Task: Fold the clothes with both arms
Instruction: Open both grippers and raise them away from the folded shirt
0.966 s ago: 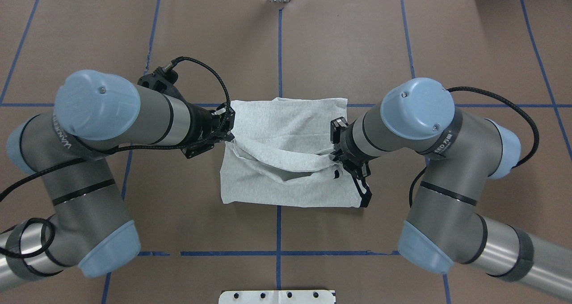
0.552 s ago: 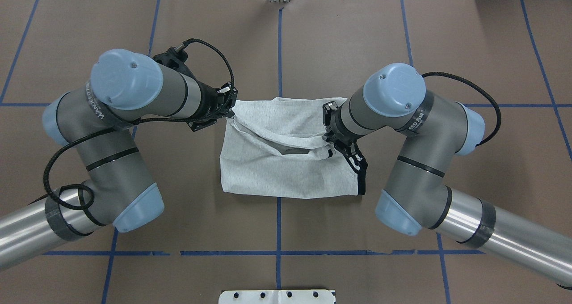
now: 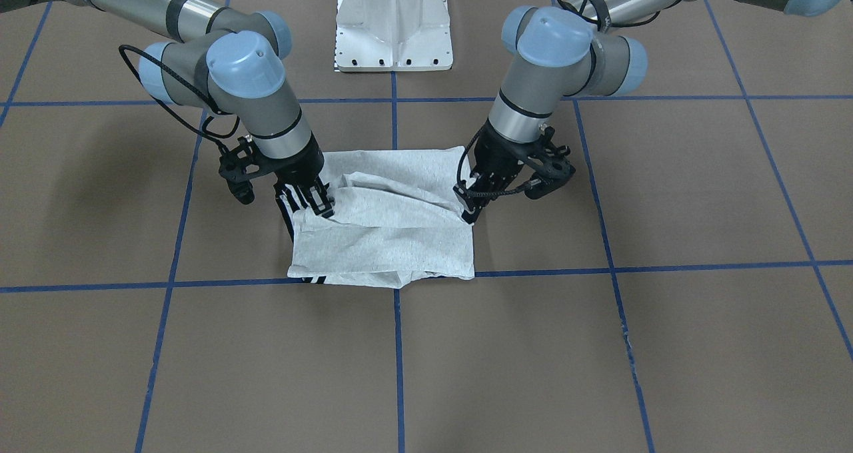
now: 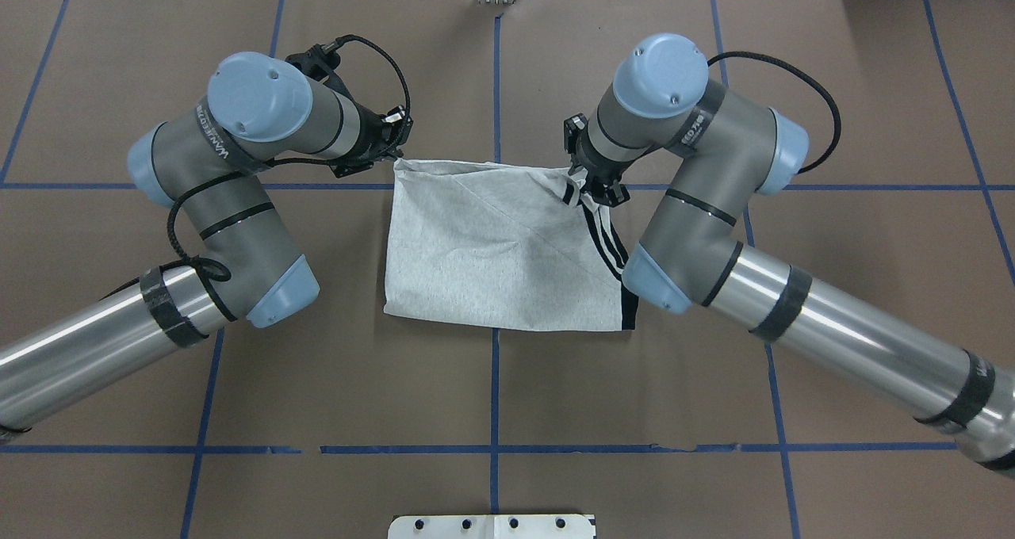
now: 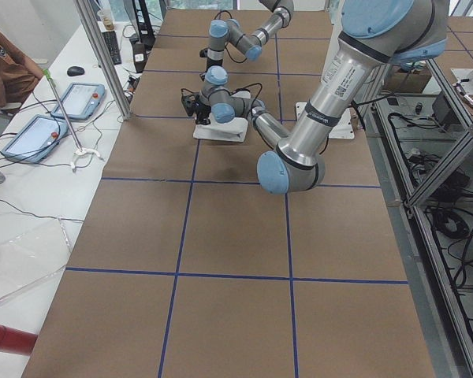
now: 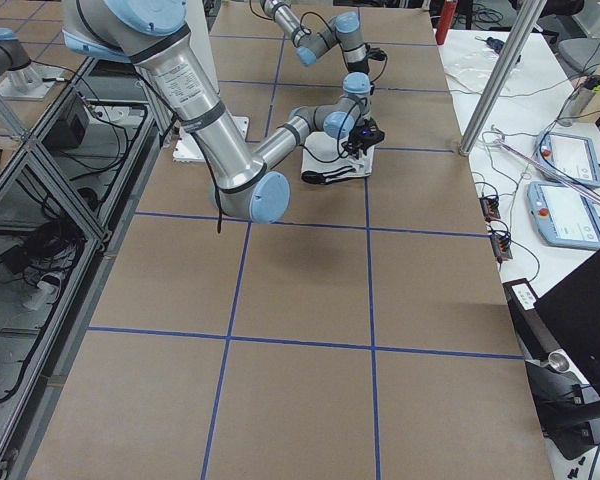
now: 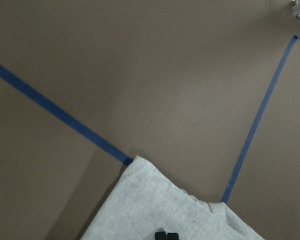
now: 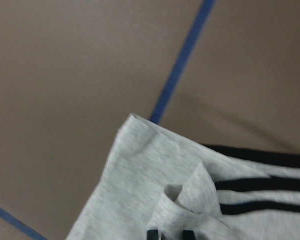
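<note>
The light grey T-shirt [image 4: 492, 246] lies folded into a rectangle at the table's middle, with its black double stripe trim [image 4: 607, 242] along the right edge; the print is hidden. My left gripper [image 4: 396, 154] is shut on the shirt's far left corner, a little above the table. My right gripper [image 4: 591, 186] is shut on a bunched bit of cloth at the far right corner. In the front-facing view the shirt [image 3: 386, 233] sits between the left gripper [image 3: 470, 206] and the right gripper [image 3: 320, 203]. The wrist views show grey cloth [image 7: 155, 210] and cloth with stripes [image 8: 140, 170] at the fingertips.
The table is covered in brown paper [image 4: 714, 87] with a grid of blue tape lines [image 4: 496, 87]. The white pedestal [image 3: 393, 23] stands at the robot's side. Screens and cables lie on a side bench [image 5: 47, 126] beyond the table's far edge.
Both arms have moved away from the robot, carrying the held edge of the shirt over to its far edge. The held edge is still raised, with the cloth sagging between the grippers.
</note>
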